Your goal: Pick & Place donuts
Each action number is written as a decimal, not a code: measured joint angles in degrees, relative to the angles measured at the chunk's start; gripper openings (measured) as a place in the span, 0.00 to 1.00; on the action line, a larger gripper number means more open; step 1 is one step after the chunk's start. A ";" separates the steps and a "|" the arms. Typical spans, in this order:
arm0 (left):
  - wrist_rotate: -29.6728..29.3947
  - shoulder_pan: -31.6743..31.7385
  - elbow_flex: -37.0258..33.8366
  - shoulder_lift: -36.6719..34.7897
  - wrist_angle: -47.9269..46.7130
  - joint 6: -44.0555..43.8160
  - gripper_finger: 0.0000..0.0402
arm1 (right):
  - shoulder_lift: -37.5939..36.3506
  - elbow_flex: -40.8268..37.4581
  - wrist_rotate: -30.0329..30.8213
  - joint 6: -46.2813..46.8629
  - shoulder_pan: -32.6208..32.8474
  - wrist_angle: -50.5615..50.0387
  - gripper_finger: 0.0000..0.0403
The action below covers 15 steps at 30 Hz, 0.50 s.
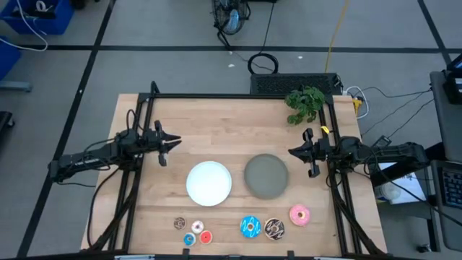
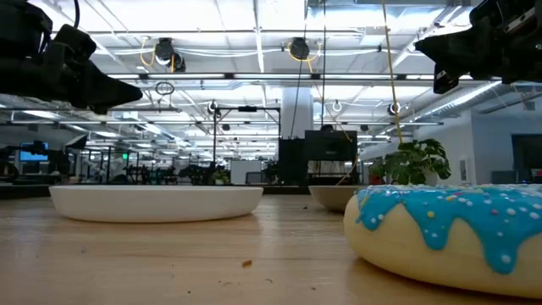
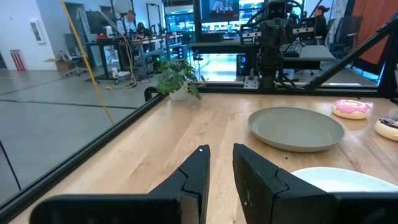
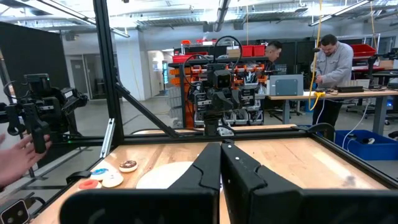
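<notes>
the wooden table (image 1: 216, 137) is showing pale plank grain inside a dark metal frame. both arms are hovering above it: the left gripper (image 1: 173, 142) over the left side with its dark fingers (image 3: 198, 167) standing a narrow gap apart, the right gripper (image 1: 294, 152) over the right side with its fingers almost pressed together, holding nothing.

the donuts are lying along the near edge. the blue sprinkled donut (image 1: 250, 227) is looking glossy, its icing dripping in scallops over a tan base; beside it are sitting the dark brown drizzled donut (image 1: 274, 229) and the pink donut (image 1: 299, 214). left of them the minis are clustering: brown (image 1: 180, 224), white (image 1: 196, 226), blue (image 1: 189, 239), red (image 1: 206, 236).

a smooth round white plate (image 1: 209, 182) and a matte round grey plate (image 1: 266, 176) are resting mid-table. no readable writing is showing.
</notes>
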 joint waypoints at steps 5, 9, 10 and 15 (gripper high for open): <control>-0.02 -0.02 0.00 0.00 -0.01 0.00 0.19 | -0.01 0.00 0.00 0.00 0.01 0.00 0.00; 0.00 -0.02 0.00 0.02 0.60 0.00 0.19 | 0.00 0.00 0.00 0.00 0.02 0.02 0.00; -0.01 -0.01 -0.02 0.02 1.94 0.01 0.19 | 0.00 0.00 0.00 0.00 0.02 0.00 0.00; -0.02 -0.02 -0.02 0.00 8.33 -0.31 0.19 | -0.02 0.00 0.00 0.00 0.01 0.00 0.00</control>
